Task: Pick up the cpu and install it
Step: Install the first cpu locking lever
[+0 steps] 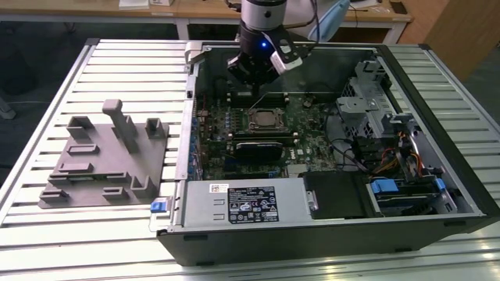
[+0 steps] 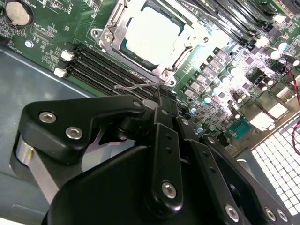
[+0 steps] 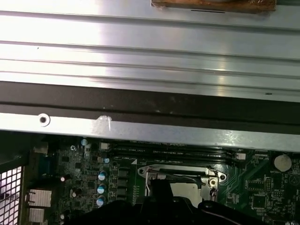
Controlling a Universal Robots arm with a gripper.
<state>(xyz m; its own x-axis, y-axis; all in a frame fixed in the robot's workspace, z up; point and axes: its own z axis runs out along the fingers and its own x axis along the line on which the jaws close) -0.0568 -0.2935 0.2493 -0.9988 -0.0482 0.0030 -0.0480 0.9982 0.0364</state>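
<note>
The cpu (image 2: 151, 32) is a silvery square lying flat in the motherboard socket, inside its metal frame (image 2: 108, 36). From the exterior view it is a small pale square (image 1: 266, 119) in the middle of the open computer case. My gripper (image 2: 158, 93) hangs just above the board beside the socket, fingers pressed together with nothing between them. In the exterior view my gripper (image 1: 256, 93) points down at the socket's far edge. The first wrist view shows the dark fingers (image 3: 160, 188) in front of the cpu (image 3: 187, 189). A thin wire lever (image 2: 136, 86) lies by the fingertips.
The open case (image 1: 437, 70) lies on a slatted metal table (image 1: 117, 52). A grey fixture (image 1: 105, 158) stands at the exterior view's left. A silver box with a white label (image 1: 246, 202) fills the case's near side. Drive cages and cables (image 1: 390, 146) crowd the exterior view's right.
</note>
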